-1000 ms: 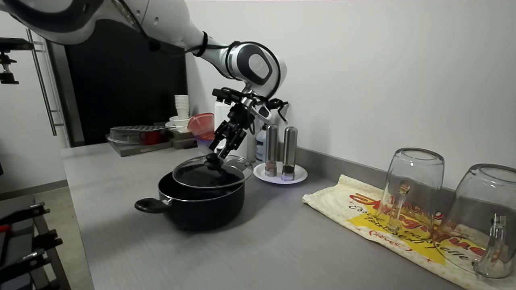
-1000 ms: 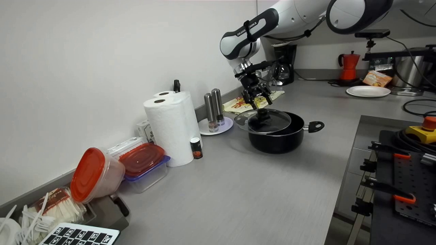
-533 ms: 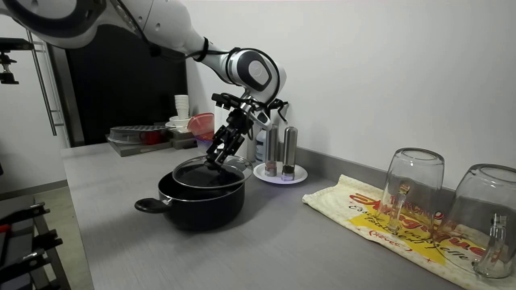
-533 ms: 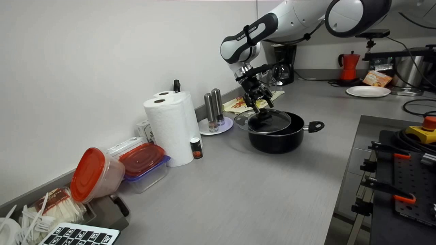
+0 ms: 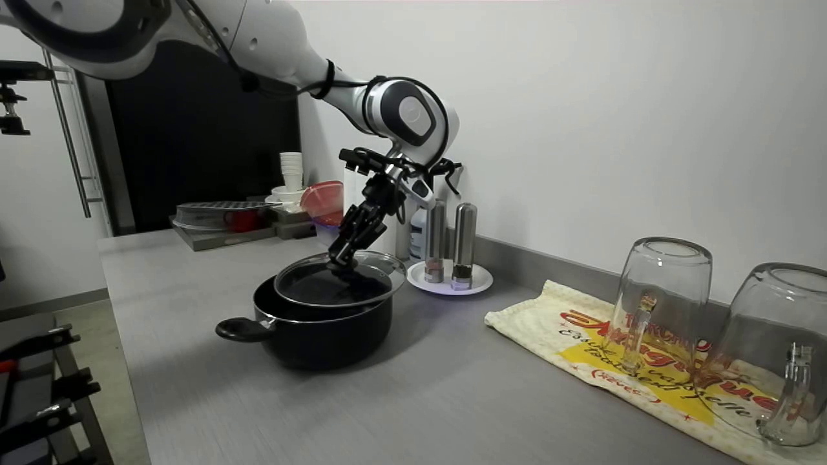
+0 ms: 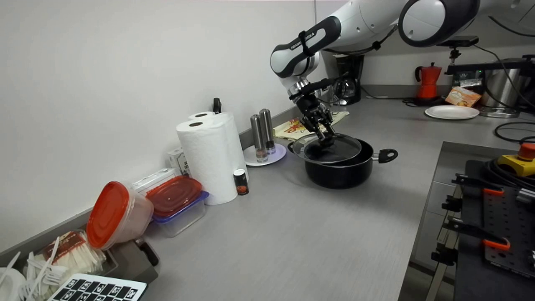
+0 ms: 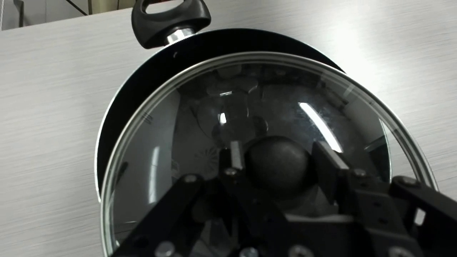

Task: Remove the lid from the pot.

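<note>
- Biggest first, the grey counter (image 6: 292, 234): its back edge runs along the wall (image 6: 125, 62), its front edge lies beyond the pot's handle, and a broad stretch of surface spreads from the pot towards the white paper rolls (image 6: 209, 167).
- Down slants the arm (image 5: 413, 116), over the pot in both exterior views.
- The printed cloth (image 5: 549, 316) sits by the wall with two clear glass mugs (image 5: 665, 290) on it, well apart from the pot.
- Here's the black pot (image 5: 323, 345), upright on the counter, handle (image 5: 244, 329) pointing to the front edge, counter surface between.
- And the lid (image 5: 329, 289)! It's over the pot but off-centre, hanging past the rim on the wall side; a dark crescent of pot opens by the handle. Whether it touches the rim, I can't tell.
- Near that overhang: a white plate (image 5: 482, 278) under two metal grinders (image 5: 465, 239).
- The gripper (image 7: 282, 154) has its fingers about half open, clasping the lid by its knob (image 7: 278, 166).
</note>
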Available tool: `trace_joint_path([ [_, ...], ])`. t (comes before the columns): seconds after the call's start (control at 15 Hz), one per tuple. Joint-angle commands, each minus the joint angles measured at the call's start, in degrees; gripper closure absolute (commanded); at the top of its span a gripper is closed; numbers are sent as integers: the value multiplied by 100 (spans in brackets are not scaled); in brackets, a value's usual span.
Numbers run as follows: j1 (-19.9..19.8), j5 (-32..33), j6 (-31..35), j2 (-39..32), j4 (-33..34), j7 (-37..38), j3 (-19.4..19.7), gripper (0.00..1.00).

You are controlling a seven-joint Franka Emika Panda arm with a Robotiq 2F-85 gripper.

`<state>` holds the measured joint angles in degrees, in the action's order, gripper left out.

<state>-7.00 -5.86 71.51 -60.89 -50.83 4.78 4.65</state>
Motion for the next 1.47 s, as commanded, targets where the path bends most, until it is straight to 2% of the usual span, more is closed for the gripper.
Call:
trace_joint_path([
  [0.0, -32, 10, -269, -113, 302, -35, -8, 75],
  [0.2, -66, -30, -300, 194, 87, -198, -54, 75],
  [0.4, 32, 83, -372, 930, -435, -491, -49, 75],
  [0.6, 158, 180, -452, 1509, -690, -773, -44, 75],
  [0.8, 480, 480, -737, 1975, -771, -979, -89, 75],
  [1.0, 860, 670, -1001, 2167, -625, -1183, -290, 75],
  [1.4, 1742, 820, -628, 2038, -513, -1383, -769, 75],
])
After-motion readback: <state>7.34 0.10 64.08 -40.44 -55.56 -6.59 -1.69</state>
